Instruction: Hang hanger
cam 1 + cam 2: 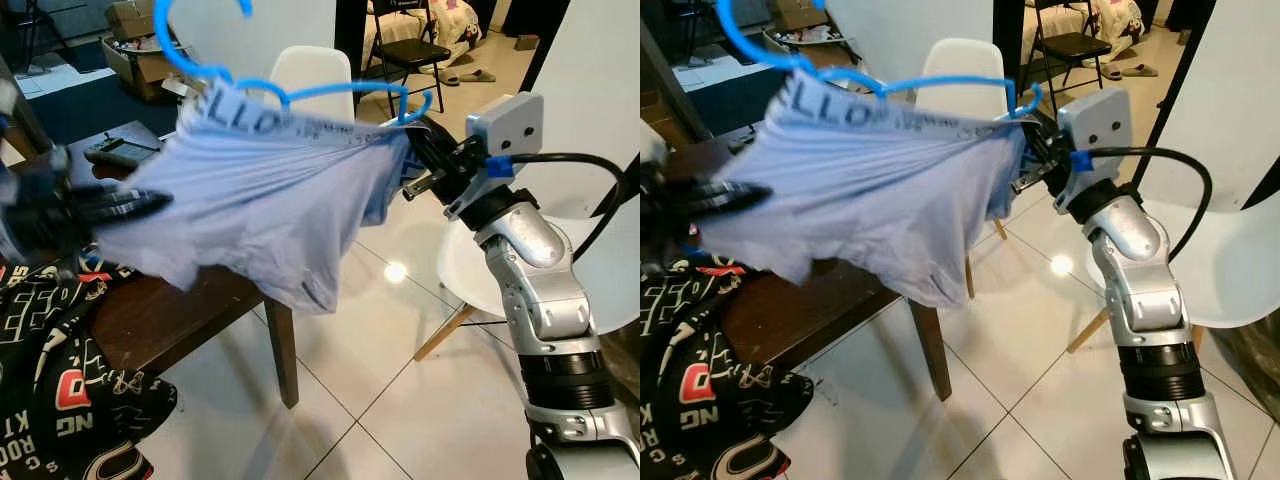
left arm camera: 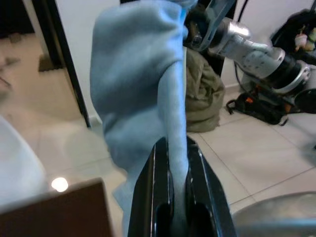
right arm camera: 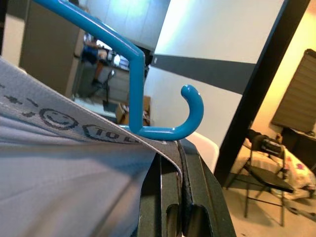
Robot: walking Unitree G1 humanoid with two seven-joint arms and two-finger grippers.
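Hanger, blue plastic, sat in the air above the bench, threaded through the waistband of a pale blue garment stretched between both arms. I saw the right gripper at the hanger's right end, its jaws clenched on the grey lettered waistband just under the small side hook; the right wrist view confirmed the band pinched between the black fingers. The left gripper had its jaws clenched on a fold of the garment's lower fabric, pulling it out to the left over the dark wooden bench. The hanger's main hook curved upward near the top of the view. A black printed cloth draped over the bench's near edge. A white chair stood behind the garment, on the tiled floor.
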